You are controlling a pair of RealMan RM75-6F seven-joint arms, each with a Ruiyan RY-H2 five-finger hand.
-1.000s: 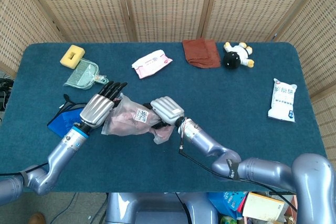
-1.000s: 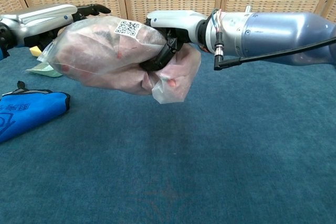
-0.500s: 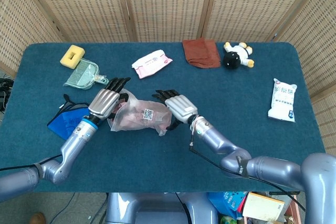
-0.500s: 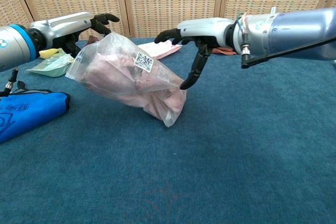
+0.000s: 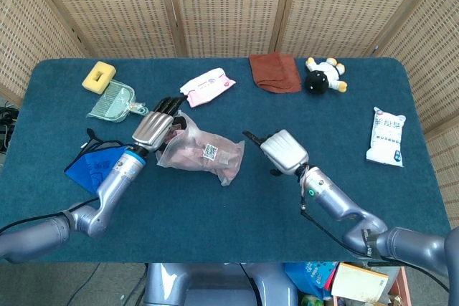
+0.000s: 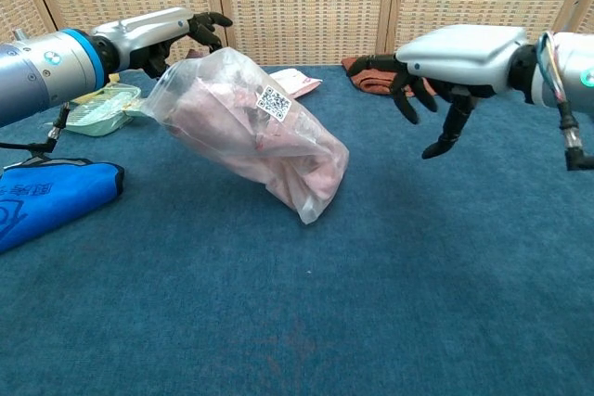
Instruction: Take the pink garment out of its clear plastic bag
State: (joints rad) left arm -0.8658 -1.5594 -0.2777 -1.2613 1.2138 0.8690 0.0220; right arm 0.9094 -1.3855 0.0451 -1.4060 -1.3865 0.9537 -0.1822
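The clear plastic bag [image 5: 204, 152] [image 6: 260, 136] holds the pink garment [image 6: 249, 141] and carries a white QR label. It slopes down to the right, its low end on the blue table [image 5: 237, 206]. My left hand [image 5: 156, 128] [image 6: 167, 34] grips the bag's upper left end. My right hand [image 5: 282, 152] [image 6: 445, 62] hovers to the right of the bag, fingers spread, holding nothing and clear of the plastic.
A blue pouch [image 5: 90, 166] [image 6: 42, 197] lies left of the bag. Along the back are a yellow sponge [image 5: 98, 75], green dustpan [image 5: 112, 102], pink wipes pack [image 5: 207, 86], brown cloth [image 5: 275, 72] and plush toy [image 5: 324, 75]. A white packet [image 5: 385, 136] lies far right.
My right hand let go of the bag and drew away to the right. The bag's right end dropped to the table, and my left hand kept its hold, shifting slightly back.
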